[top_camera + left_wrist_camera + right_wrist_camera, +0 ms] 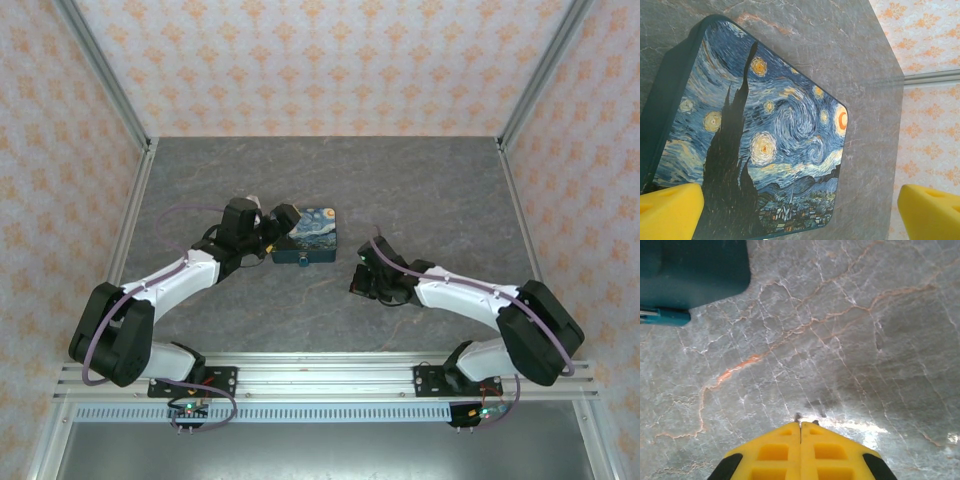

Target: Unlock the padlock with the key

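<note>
So the box (313, 233) is lying painted side up on the grey marbled tabletop (430, 185), a bit left of centre. The left arm (185, 272) reaches in from the left, and the left jaws are spread wide open right at the box's left end.

From the left wrist cam you get the starry swirl face of the box (770, 140), with the two yellow fingertips (667, 210) way apart at the bottom corners of the shot. The left one overlaps the box's lower corner and the other hangs over bare tabletop past its opposite side. So the box kinda sits between them, but they're not gripping anything. Can't tell if that left fingertip is actually touching the box or just above it.

The right arm (470, 295) is off to the right of the box and a little nearer the bases, clearly apart from it. The right jaws are clenched tight, with the yellow fingertips (782, 450) pressed flat together, nothing in between, over bare tabletop.

In that right wrist view the box's teal edge (690, 265) fills the top left corner. The small teal-blue padlock pokes out right beside it, with a bit of silver metal at the frame border.
</note>
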You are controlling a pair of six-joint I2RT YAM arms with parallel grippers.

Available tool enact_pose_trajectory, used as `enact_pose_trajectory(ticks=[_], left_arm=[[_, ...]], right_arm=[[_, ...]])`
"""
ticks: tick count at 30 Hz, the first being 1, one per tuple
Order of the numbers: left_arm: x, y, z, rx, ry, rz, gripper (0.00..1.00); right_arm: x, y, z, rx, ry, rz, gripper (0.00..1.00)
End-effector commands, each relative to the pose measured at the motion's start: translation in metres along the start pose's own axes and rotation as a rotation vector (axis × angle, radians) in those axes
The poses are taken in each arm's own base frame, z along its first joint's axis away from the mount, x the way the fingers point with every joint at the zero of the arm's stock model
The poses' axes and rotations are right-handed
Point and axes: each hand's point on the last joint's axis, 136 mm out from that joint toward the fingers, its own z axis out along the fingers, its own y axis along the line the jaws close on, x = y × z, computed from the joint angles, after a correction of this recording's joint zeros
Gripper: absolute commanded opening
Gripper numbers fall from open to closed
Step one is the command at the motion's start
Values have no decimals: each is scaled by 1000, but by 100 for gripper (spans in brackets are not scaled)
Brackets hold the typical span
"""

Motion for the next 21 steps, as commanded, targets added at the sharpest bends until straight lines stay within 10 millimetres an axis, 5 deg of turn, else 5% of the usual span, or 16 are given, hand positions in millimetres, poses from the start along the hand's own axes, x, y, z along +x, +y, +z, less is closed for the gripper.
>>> enact_pose_trajectory(ticks=[1, 14, 21], left_arm=[[-2, -3, -3, 24, -7, 0, 100], [-1, -4, -2, 24, -1, 0, 100], [-1, -2, 0, 18, 0, -9, 100]], right_arm=[[-1, 2, -2, -27, -8, -33, 0], [-1, -4, -3, -17, -14, -29, 0], [3, -11, 28, 56, 52, -29, 0]])
